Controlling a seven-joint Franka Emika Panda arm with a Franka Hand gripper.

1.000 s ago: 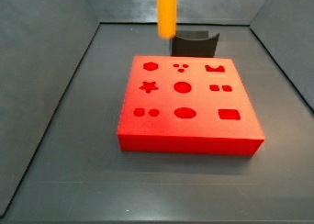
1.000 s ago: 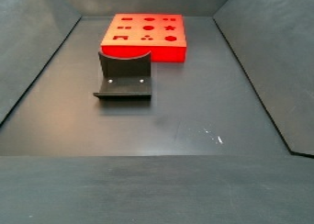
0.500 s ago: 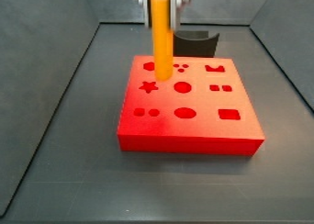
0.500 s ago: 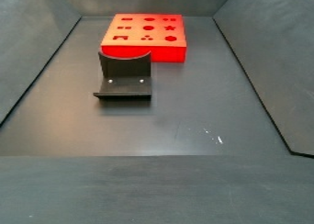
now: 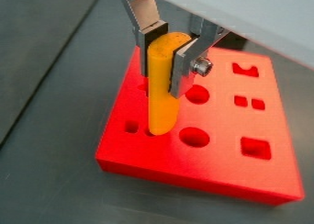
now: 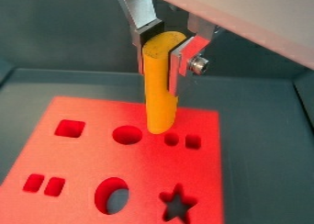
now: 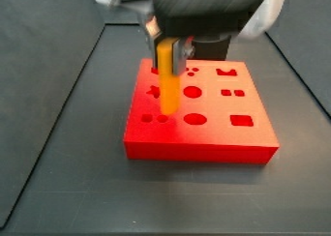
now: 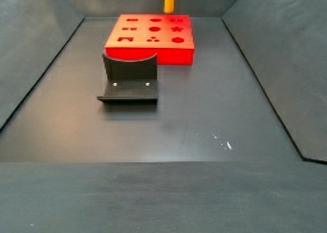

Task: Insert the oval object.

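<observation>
The gripper (image 5: 170, 51) clamps the oval object (image 5: 160, 90) upright at its top, the peg hanging toward 6 o'clock over the red block (image 5: 221, 154).

Orange-yellow oval object (image 5: 161, 85) in the silver, dark-padded gripper (image 5: 167, 46) above the block, bright red block (image 7: 200, 109), dark grey fixture (image 8: 129, 77), dark grey floor (image 8: 179, 141)
</observation>
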